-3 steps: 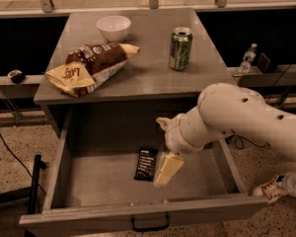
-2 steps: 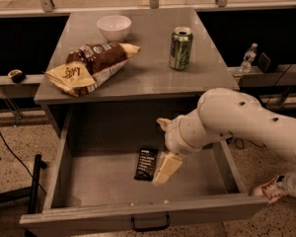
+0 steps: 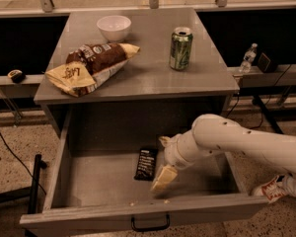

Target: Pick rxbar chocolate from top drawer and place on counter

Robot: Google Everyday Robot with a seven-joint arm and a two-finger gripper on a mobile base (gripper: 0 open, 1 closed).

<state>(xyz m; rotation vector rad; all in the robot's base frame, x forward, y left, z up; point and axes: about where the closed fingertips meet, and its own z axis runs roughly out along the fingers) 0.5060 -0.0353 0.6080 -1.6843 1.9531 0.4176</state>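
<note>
The rxbar chocolate (image 3: pixel 146 163), a small black wrapper with white text, lies flat on the floor of the open top drawer (image 3: pixel 138 214), near its middle. My gripper (image 3: pixel 161 163) is down inside the drawer just to the right of the bar. It is open and empty, with one cream finger (image 3: pixel 163 178) near the bar's front right corner and the other finger (image 3: pixel 164 141) behind it. The white arm (image 3: pixel 237 142) reaches in from the right. The grey counter (image 3: pixel 143 75) is above the drawer.
On the counter are a white bowl (image 3: pixel 114 26) at the back left, a brown-and-yellow chip bag (image 3: pixel 89 68) at the left and a green can (image 3: pixel 180 48) at the right. A black pull handle (image 3: pixel 150 224) is on the drawer front. A water bottle (image 3: pixel 247 58) stands on the ledge to the right.
The gripper has dropped slightly lower and toward the drawer front, staying beside the bar. The bar and the counter items have not moved.
</note>
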